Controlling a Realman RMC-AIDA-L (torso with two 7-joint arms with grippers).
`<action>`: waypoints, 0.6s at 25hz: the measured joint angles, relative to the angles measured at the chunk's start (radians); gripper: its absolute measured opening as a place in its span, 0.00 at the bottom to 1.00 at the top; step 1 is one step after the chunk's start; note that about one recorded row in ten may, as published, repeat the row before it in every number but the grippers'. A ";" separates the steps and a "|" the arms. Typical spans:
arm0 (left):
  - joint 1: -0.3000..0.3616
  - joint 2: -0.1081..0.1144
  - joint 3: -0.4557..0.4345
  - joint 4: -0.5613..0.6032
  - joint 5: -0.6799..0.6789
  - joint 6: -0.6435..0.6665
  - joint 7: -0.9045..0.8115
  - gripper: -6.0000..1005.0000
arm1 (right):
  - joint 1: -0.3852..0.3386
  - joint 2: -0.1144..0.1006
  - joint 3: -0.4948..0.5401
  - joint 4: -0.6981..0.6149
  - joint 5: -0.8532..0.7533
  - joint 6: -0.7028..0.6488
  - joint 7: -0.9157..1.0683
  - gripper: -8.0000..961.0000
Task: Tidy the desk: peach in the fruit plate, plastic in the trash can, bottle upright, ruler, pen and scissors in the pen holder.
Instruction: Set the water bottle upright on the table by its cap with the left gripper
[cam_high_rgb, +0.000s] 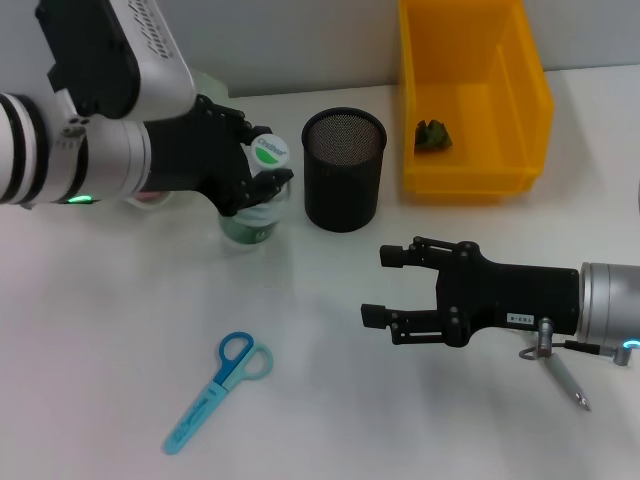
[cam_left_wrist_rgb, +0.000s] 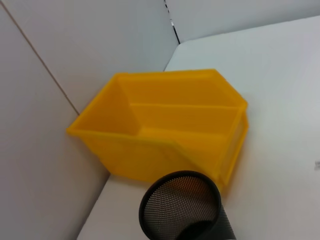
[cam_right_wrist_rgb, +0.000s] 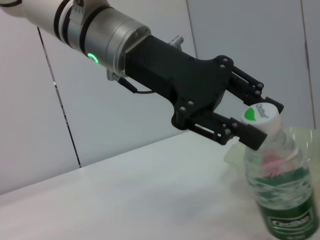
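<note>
Beside the black mesh pen holder (cam_high_rgb: 344, 168), the left gripper (cam_high_rgb: 268, 172) pinches the upright clear plastic bottle's (cam_high_rgb: 249, 215) neck, while the blue scissors (cam_high_rgb: 217, 389) and grey pen (cam_high_rgb: 560, 372) await the spread-fingered right gripper (cam_high_rgb: 385, 285).

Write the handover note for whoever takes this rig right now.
Left gripper: shut on the bottle just below its cap, bottle upright beside the pen holder.
Right gripper: open, hovering over bare table in front of the holder.
Done: plastic in the yellow bin.
Left: release bottle; scissors and pen still on the table. Ruler not seen; peach and fruit plate partly hidden behind the bottle.
</note>
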 joint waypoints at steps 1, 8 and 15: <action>-0.001 0.000 -0.003 -0.002 -0.003 0.000 -0.002 0.47 | 0.000 0.000 0.000 0.000 0.000 0.000 0.000 0.88; -0.015 0.000 -0.027 -0.027 -0.012 0.003 -0.017 0.47 | 0.000 0.000 0.000 0.002 0.000 0.000 0.001 0.88; -0.037 0.000 -0.032 -0.053 -0.010 0.003 -0.026 0.47 | -0.001 0.000 0.000 0.003 0.000 0.000 0.001 0.88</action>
